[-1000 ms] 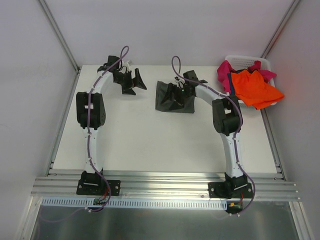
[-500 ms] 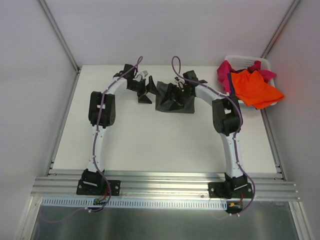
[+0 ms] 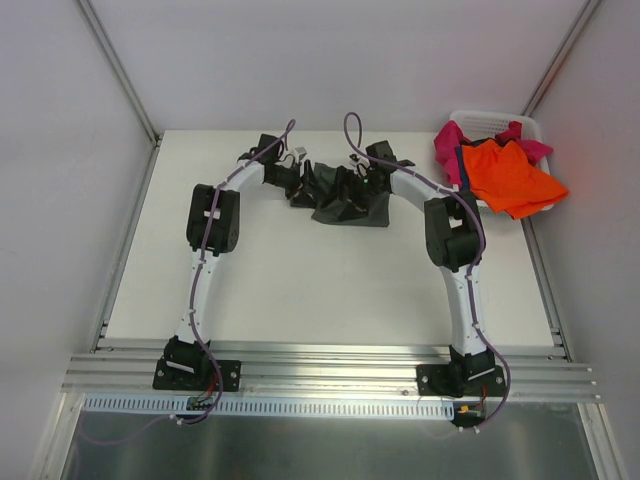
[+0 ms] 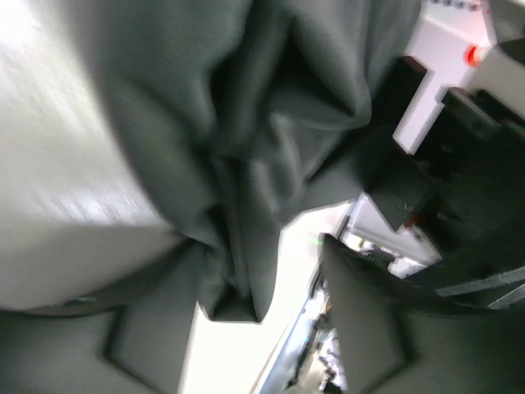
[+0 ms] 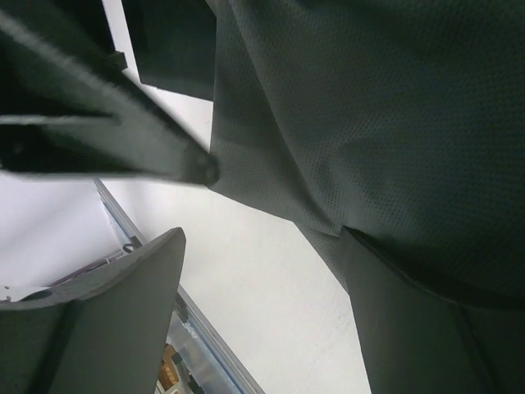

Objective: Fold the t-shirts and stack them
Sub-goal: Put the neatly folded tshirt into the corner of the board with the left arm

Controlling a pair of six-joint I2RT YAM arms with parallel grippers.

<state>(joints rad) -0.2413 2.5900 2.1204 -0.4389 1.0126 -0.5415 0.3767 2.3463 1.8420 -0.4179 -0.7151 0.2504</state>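
While the dark grey-olive t-shirt (image 3: pixel 350 208) lies crumpled at the far middle of the tabletop (image 3: pixel 300 280), an arm meets it from each side. The left pincer (image 3: pixel 300 186) is at its left edge, spread, with a bunched fold between its fingers (image 4: pixel 148 345); the cloth touches one finger and leaves a gap beside the other. The right pincer (image 3: pixel 352 186), also spread, sits amid the cloth, which lies beneath one finger. An orange t-shirt (image 3: pixel 510 175), a magenta-pink t-shirt (image 3: pixel 447 145) and a dark blue t-shirt (image 3: pixel 462 165) spill from the white laundry basket (image 3: pixel 480 122) at the far right corner.
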